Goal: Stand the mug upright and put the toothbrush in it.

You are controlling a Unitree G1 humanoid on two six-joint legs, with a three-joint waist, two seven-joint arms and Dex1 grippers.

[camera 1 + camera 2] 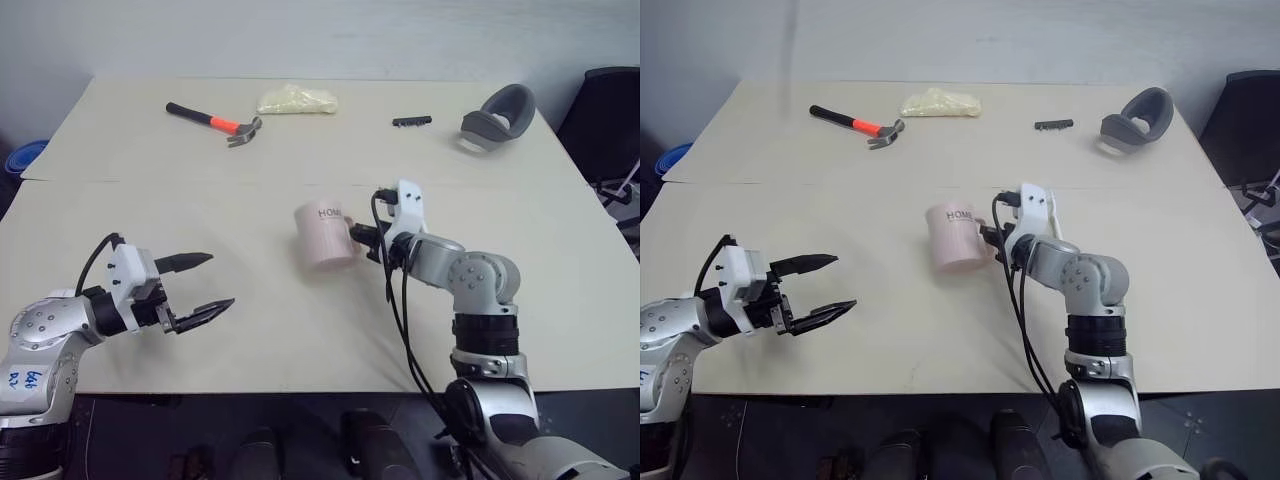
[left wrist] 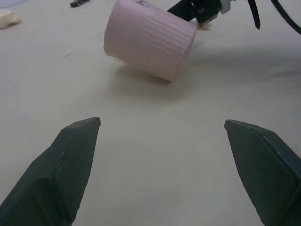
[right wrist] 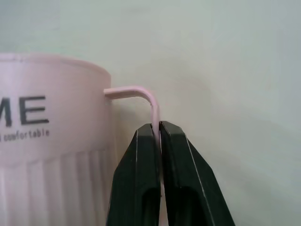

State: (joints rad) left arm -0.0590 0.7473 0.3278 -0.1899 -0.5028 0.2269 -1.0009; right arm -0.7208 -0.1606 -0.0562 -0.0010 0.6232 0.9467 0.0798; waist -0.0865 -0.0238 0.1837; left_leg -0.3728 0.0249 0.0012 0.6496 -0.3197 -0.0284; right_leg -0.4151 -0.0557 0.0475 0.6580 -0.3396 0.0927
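Note:
The pale pink mug [image 1: 325, 238] with "HOME" lettering is tilted near the middle of the table [image 1: 300, 330]. Its loop handle [image 3: 136, 92] points toward my right arm. My right gripper [image 1: 362, 238] is shut on that thin handle, and the right wrist view shows its fingers [image 3: 141, 155] pinched together around it. My left gripper [image 1: 205, 283] hovers open over the table's left front, well short of the mug [image 2: 148, 40], with nothing between its fingers [image 2: 70, 155]. The toothbrush is out of view.
At the back of the table lie a hammer [image 1: 215, 122] with an orange and black handle, a pale yellow lump [image 1: 297, 98], a short black bar [image 1: 411, 121] and a grey curved object [image 1: 497, 117]. A black chair [image 1: 610, 120] stands at the right.

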